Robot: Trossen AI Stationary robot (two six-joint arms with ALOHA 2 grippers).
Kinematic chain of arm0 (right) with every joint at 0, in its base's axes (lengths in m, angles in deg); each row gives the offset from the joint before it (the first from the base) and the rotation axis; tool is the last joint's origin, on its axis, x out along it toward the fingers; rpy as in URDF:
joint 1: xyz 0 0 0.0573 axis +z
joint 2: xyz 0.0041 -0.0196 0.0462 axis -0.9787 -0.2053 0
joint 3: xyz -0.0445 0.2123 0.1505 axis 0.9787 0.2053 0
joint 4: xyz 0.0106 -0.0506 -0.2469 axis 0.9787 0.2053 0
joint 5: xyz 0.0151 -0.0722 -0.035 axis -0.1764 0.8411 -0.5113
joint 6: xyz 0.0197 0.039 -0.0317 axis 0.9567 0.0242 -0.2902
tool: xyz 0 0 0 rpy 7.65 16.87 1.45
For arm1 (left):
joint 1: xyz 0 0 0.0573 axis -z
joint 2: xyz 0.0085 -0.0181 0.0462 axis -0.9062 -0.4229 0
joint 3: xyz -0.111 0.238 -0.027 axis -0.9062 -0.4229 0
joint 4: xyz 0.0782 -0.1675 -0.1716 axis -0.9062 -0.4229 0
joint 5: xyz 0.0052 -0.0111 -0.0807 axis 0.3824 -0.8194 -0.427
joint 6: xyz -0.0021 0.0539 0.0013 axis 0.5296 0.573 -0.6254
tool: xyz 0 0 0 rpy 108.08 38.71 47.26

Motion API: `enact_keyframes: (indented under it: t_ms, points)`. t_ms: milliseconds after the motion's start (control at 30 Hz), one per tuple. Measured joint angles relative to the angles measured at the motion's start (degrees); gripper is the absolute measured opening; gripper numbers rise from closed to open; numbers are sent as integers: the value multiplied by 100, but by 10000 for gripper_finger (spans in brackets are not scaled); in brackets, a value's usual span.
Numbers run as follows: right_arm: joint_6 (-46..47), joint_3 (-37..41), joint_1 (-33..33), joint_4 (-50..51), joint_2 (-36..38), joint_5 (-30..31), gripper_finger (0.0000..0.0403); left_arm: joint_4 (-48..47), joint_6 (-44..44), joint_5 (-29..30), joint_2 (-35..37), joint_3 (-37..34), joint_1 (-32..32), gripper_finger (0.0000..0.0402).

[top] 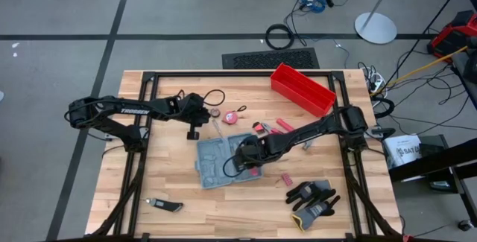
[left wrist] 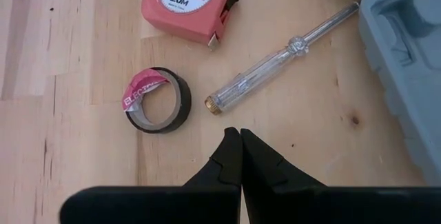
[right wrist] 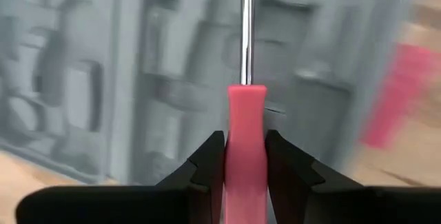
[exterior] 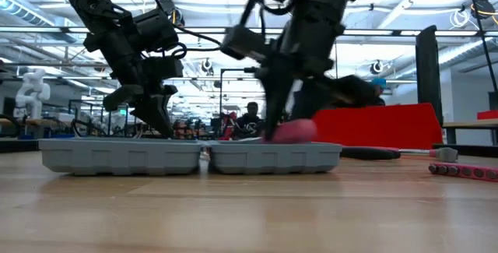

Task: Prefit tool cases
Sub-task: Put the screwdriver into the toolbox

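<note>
We see a pale wooden table (top: 186,223) carrying the open grey tool case (top: 214,161), a red bin (top: 302,89), black gloves (top: 313,199), a pink tape measure (left wrist: 186,3), a tape roll (left wrist: 158,100) (partly peeled) and a clear-handled screwdriver (left wrist: 279,58).

One open tool case (top: 216,160), one red bin (top: 302,88), one tape measure (left wrist: 186,3), one roll of tape (left wrist: 157,100), two screwdrivers (left wrist: 282,57) and one pair of gloves (top: 313,199) are counted on the worktop (top: 134,190).
</note>
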Motion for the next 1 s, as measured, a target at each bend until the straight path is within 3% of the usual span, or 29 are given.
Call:
enact_keyframes:
  t_ms: [267,533,1000]
  points:
    - [142,-4,56,566,509,174,75,8,0,2,0,0,1,2]
    - [1249,0,379,2848,688,120,75,-4,0,1,0,0,-1,2]
    - [1147,0,470,2552,216,481,77,-2,-1,0,0,0,1,2]
